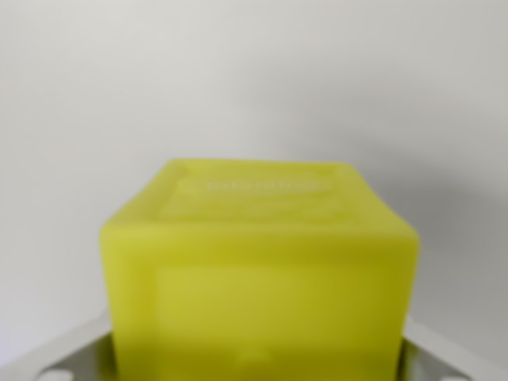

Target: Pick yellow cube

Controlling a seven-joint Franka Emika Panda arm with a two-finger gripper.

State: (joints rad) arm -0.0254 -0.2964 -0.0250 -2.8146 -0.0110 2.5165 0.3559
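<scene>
— Where's the yellow cube [258, 278] now?

— Right up against the wrist camera, filling the lower middle of the view. It's out of focus, but you can make out a recessed top face with some pale raised lettering on it, too blurred to read.

— And the jaws? Spread, or pinching it?

— I see pale grey parts of the gripper [255, 367] poking out at the bottom corners, one on the wrist view's left and one on the wrist view's right, with the cube sitting between them. Both run right up to the cube's sides, but the actual contact is hidden behind the cube, so I cannot tell whether the jaws are pinching it or just standing either side of it.

— What's behind it?

— Only a plain, pale grey surface [254, 79], smooth and featureless. A soft shadow darkens it to the right of the cube. Whether that's the desk or something else, I can't say
</scene>
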